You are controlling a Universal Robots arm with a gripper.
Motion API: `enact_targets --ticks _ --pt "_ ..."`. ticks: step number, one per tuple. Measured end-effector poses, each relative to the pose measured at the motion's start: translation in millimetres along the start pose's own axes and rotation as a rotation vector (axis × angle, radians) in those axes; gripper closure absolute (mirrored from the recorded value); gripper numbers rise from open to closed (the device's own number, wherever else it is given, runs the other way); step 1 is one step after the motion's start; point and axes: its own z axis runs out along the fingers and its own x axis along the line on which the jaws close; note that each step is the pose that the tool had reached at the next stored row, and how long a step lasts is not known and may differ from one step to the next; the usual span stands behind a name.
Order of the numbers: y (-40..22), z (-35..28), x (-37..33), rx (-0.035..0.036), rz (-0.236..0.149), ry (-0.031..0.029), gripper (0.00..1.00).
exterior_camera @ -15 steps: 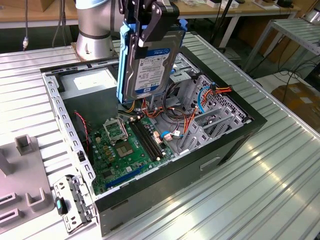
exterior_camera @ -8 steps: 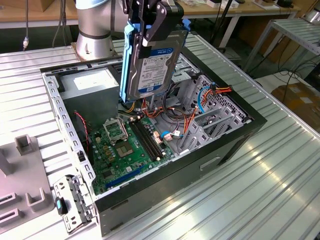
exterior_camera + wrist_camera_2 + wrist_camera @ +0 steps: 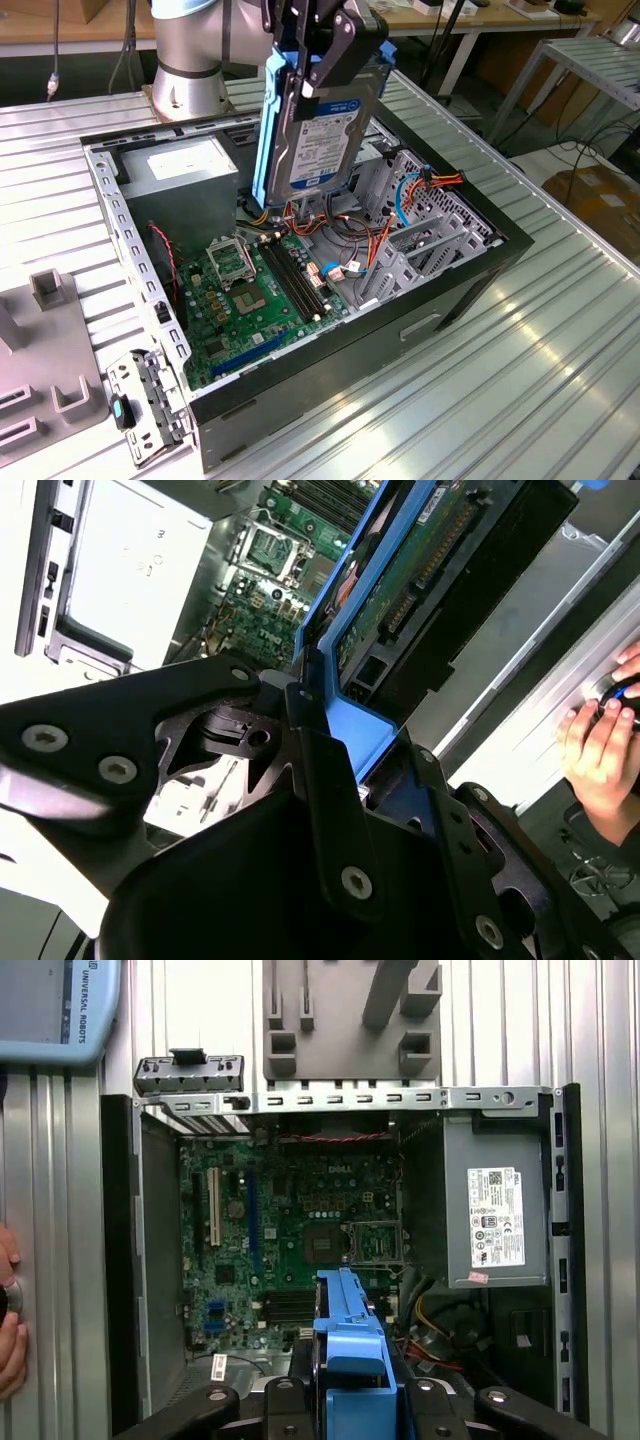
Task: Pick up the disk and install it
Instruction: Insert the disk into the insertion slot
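The disk (image 3: 322,135), a silver-grey hard drive with a printed label and blue side rails, hangs on edge above the open computer case (image 3: 470,275). My gripper (image 3: 322,62) is shut on its upper end, a black finger against each face. In the second wrist view the disk's (image 3: 420,565) green circuit side and blue rail run away from the gripper (image 3: 365,770) toward the motherboard. The first wrist view has the blue rail end of the disk (image 3: 350,1330) between the fingers, over the case's near end.
Inside the case lie a green motherboard (image 3: 245,300), a grey power supply box (image 3: 180,165), loose cables (image 3: 400,195) and a metal drive bay (image 3: 425,235). A metal cage with a blue latch (image 3: 140,405) and a grey fixture (image 3: 50,370) sit outside. A person's hand (image 3: 600,745) rests on the table.
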Motion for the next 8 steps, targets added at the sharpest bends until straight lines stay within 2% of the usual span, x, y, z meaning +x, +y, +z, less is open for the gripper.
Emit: enact_targets --ticks 8 --pt "-1.0 0.3 11.3 0.0001 0.000 0.0030 0.63"
